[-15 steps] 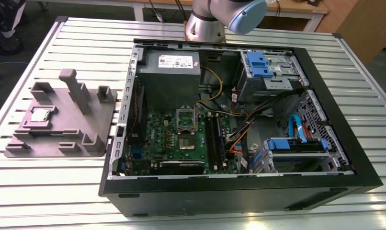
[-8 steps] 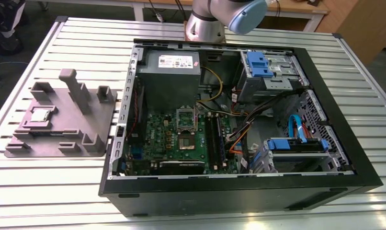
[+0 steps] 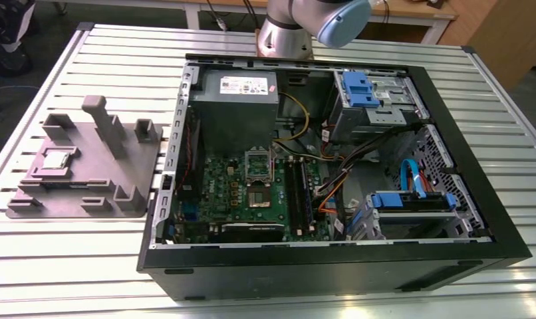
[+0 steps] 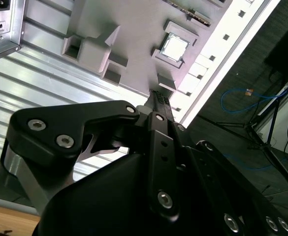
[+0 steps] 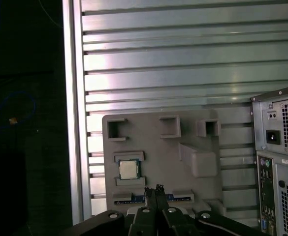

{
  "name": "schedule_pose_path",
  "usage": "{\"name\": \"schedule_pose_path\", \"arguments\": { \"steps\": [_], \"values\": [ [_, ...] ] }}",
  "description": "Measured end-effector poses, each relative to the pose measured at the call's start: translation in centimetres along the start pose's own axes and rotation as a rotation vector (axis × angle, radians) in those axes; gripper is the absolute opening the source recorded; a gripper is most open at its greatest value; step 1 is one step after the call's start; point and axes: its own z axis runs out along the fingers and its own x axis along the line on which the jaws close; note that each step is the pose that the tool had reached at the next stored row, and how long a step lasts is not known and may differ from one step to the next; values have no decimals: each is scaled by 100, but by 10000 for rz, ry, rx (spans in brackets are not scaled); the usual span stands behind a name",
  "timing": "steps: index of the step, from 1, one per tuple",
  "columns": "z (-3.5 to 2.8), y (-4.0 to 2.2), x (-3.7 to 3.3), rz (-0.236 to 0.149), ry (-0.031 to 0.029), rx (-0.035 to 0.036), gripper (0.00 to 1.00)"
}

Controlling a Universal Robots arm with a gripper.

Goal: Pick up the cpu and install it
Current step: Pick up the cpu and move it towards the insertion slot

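The cpu (image 3: 57,159), a small silvery square chip, lies flat in a recess of the grey holder tray (image 3: 82,193) at the exterior view's left, beside the open computer case. Both wrist views look down on the cpu (image 5: 128,170) (image 4: 175,47) in that tray (image 5: 158,152) (image 4: 134,29). My gripper (image 5: 153,190) (image 4: 158,97) hangs well above the tray, near the chip but apart from it. Its thin black fingers (image 5: 146,192) are shut together with nothing between them. The green motherboard's silver socket frame (image 3: 257,174) sits in the middle of the case.
The open black case (image 3: 339,272) holds a grey power supply (image 3: 237,100), blue drive brackets (image 3: 361,90) and loose cables. Upright posts (image 3: 104,123) rise from the holder tray. The arm's column (image 3: 286,33) stands behind the case. The slatted table's edge (image 5: 75,123) runs close to the tray.
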Motion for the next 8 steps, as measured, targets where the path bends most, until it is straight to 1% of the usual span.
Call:
{"name": "schedule_pose_path", "arguments": {
  "steps": [2, 3, 4, 5, 7, 8],
  "values": [
    [0, 0, 1, 0, -1, 0, 23],
    [0, 0, 1, 0, 0, 0, 23],
    [0, 0, 1, 0, 0, 0, 29],
    [0, 0, 2, 0, 0, 0, 29],
    [0, 0, 3, 0, 0, 0, 41],
    [0, 0, 3, 0, 0, 0, 41]
  ]
}}
